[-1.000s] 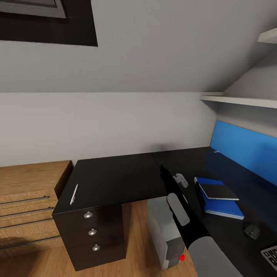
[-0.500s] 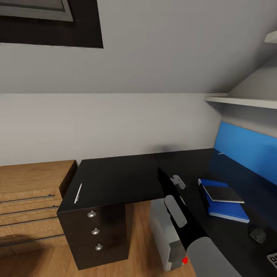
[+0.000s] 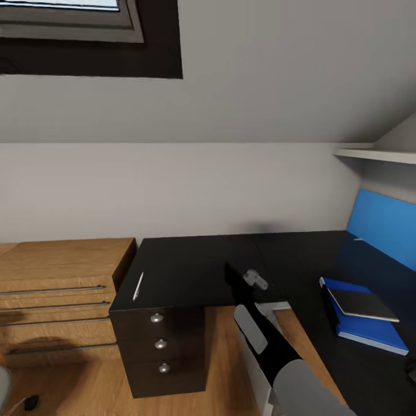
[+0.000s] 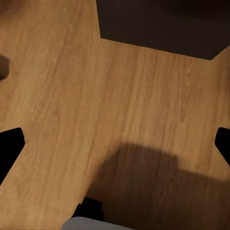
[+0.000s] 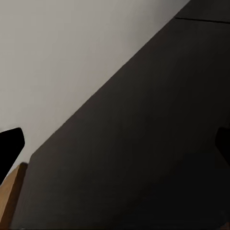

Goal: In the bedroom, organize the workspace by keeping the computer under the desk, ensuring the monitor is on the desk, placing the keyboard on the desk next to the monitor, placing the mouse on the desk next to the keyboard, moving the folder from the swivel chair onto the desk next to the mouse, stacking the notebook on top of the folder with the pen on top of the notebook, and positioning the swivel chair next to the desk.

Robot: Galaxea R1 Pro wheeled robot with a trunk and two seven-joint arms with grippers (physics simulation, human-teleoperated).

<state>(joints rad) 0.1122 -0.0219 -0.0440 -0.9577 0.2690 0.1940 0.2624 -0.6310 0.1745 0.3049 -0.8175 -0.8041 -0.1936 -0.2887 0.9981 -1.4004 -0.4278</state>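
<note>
At lower right, the notebook [image 3: 363, 303] lies on the folder [image 3: 370, 329] on the desk [image 3: 196, 263]; the view has swung left, bringing the pen [image 3: 138, 285] toward centre. Both grippers gape empty; fetching the pen likely follows.

The tabletop [image 3: 196, 263] is matt black, with black drawers [image 3: 159, 346] bearing silver round knobs. A thin white pen [image 3: 138, 285] lies on it. The folder [image 3: 370, 326] is bright blue; the notebook [image 3: 363, 303] on it is dark grey. The back panel [image 3: 384, 225] is blue. The cabinet [image 3: 58, 300] and floor [image 4: 96, 110] are warm wood grain. Walls are pale grey; the skylight [image 3: 86, 34] frame is black.
</note>
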